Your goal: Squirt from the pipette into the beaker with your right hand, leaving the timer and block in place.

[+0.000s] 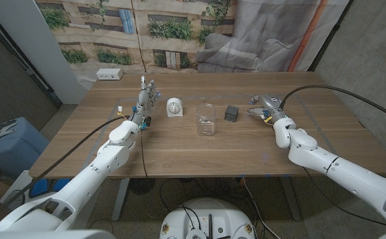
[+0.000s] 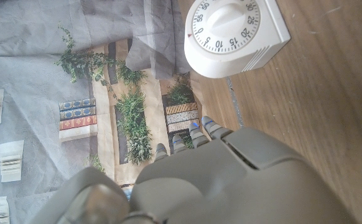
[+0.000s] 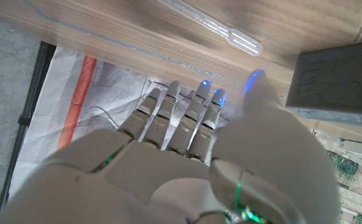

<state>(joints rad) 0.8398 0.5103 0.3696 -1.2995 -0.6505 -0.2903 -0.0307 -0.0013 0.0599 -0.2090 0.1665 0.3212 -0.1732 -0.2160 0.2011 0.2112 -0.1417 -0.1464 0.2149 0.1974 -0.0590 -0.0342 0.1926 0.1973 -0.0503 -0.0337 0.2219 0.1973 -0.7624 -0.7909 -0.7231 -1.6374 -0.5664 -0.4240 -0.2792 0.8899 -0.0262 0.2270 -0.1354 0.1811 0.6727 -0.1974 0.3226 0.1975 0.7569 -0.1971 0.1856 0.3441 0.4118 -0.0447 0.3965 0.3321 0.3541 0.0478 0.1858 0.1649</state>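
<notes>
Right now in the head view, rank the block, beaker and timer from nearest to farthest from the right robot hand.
1. Block, just beside the right robot hand, toward the table's middle.
2. Beaker, at the centre.
3. Timer, farthest, near the left robot hand.

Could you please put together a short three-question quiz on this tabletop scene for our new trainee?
1. True or false: the right hand already holds the pipette.
2. Which thing stands between the timer and the block? A) a mug B) the beaker C) a bottle
3. Fill in: the left hand is raised beside the ____.

Key: 1 false, the pipette lies on the table beyond the fingertips; 2 B; 3 timer.
</notes>
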